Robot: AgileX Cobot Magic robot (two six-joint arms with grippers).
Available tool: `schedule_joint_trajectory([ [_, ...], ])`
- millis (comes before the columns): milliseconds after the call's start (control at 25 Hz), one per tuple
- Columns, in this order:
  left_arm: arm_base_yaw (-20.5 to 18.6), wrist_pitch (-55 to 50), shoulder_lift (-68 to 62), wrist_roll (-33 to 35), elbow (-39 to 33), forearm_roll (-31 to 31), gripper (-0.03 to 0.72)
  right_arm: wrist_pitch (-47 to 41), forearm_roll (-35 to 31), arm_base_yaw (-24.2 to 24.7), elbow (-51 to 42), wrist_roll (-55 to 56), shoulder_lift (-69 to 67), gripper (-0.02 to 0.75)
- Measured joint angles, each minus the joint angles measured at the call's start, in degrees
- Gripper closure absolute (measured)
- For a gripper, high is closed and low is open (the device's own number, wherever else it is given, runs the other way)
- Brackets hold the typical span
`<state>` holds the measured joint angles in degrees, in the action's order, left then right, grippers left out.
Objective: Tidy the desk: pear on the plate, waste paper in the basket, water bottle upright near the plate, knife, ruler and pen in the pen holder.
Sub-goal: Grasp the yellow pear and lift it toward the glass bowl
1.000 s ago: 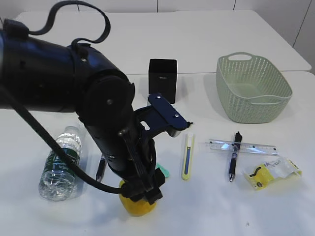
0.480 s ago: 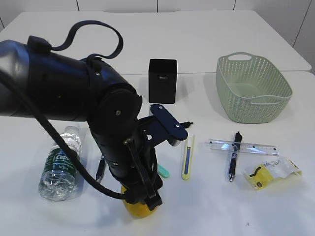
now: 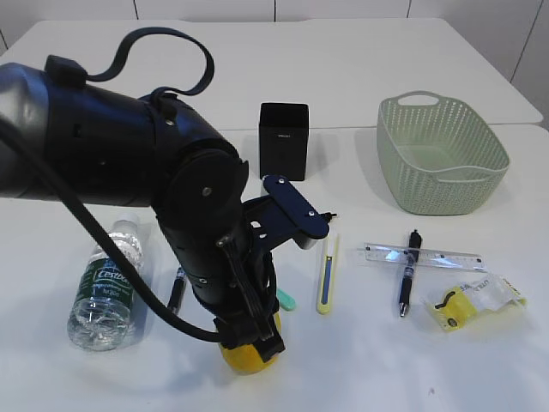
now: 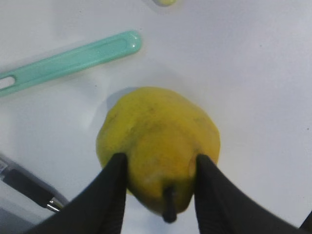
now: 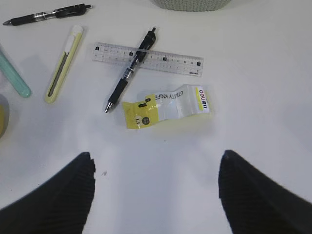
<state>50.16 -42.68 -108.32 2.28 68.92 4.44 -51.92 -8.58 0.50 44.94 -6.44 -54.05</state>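
Note:
The yellow pear [image 3: 250,358] [image 4: 158,141] lies on the white desk [image 3: 360,360] near the front edge, stem toward the wrist camera. My left gripper [image 3: 250,343] [image 4: 158,163] is over it, both black fingers pressed against its sides. My right gripper [image 5: 156,158] hangs open above bare desk, just short of the waste paper [image 5: 165,106] [image 3: 474,302]. The ruler [image 5: 146,58] lies across a black pen [image 5: 130,70]. The yellow knife [image 5: 63,63] [image 3: 327,273] lies left of them. The water bottle [image 3: 107,287] lies on its side. The pen holder [image 3: 283,140] stands at the back. The plate is out of view.
The green basket [image 3: 439,154] stands at the back right. A second black pen [image 3: 177,290] [image 5: 46,14] lies beside the bottle. A teal plastic tool [image 4: 68,61] [image 3: 286,299] rests next to the pear. My bulky left arm hides much of the desk's left half.
My left arm has come down over the pear and its fingers have closed in against the pear's sides. Everything else lies as before.

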Motion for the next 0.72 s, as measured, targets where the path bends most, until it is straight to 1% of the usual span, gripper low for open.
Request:
schedule_joint_trajectory([
  [400,0.0,-1.6,2.9,0.0,-0.2,0.1,0.414,0.0,0.0,0.0,0.0,0.0,0.0,0.153],
  [680,0.0,-2.0,8.7,0.0,0.2,2.2,0.416,0.0,0.0,0.0,0.0,0.0,0.0,0.153],
  [720,0.0,-2.4,9.0,-0.4,0.9,3.2,0.416,0.0,0.0,0.0,0.0,0.0,0.0,0.153],
])
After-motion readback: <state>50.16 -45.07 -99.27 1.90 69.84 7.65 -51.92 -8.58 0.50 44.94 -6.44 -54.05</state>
